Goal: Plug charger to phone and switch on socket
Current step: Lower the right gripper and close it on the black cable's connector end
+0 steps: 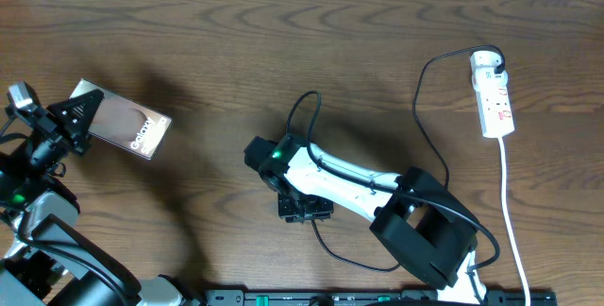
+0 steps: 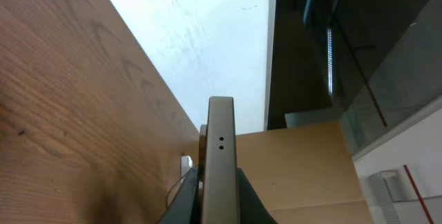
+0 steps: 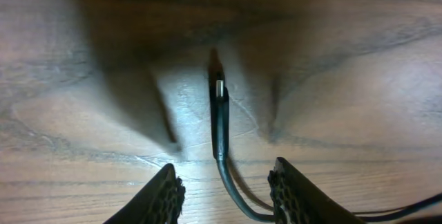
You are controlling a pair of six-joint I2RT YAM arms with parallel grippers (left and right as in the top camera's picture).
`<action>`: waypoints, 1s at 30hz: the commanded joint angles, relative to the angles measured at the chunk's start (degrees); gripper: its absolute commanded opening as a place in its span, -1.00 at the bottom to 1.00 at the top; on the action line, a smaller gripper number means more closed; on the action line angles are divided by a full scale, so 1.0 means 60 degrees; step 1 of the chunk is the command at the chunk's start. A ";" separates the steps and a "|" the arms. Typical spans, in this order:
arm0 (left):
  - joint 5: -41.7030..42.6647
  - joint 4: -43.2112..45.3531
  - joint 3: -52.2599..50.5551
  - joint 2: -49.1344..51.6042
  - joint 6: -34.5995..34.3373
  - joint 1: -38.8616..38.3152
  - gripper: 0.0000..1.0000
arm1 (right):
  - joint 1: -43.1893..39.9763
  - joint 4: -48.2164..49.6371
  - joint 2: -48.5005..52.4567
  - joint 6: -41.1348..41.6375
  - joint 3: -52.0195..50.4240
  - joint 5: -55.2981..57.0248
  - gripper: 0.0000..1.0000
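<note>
The phone, a bronze slab with "Galaxy" lettering, is held off the table at the far left by my left gripper. In the left wrist view its thin edge stands between the shut jaws. The charger cable loops by my right gripper at the table's middle. In the right wrist view its plug tip lies on the wood just ahead of the open jaws, and the cable runs back between them, untouched. The white socket lies at the far right.
The socket's white cord runs down the right side to the front edge. The black cable curves from the socket's top toward the right arm's base. Bare wooden table lies behind.
</note>
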 commanded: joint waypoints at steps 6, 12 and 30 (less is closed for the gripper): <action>0.0186 0.0084 0.0164 -0.0117 -0.0153 0.0022 -0.86 | 0.0000 0.0058 -0.0022 -0.0197 -0.0066 -0.0058 -0.34; 0.0186 0.0084 0.0164 -0.0117 -0.0153 0.0022 -0.85 | -0.0025 0.0084 -0.0018 -0.0229 -0.0073 -0.0062 -0.49; 0.0186 0.0084 0.0164 -0.0117 -0.0153 0.0022 -0.86 | -0.0025 0.0401 0.0077 -0.0525 -0.0127 -0.0087 -0.38</action>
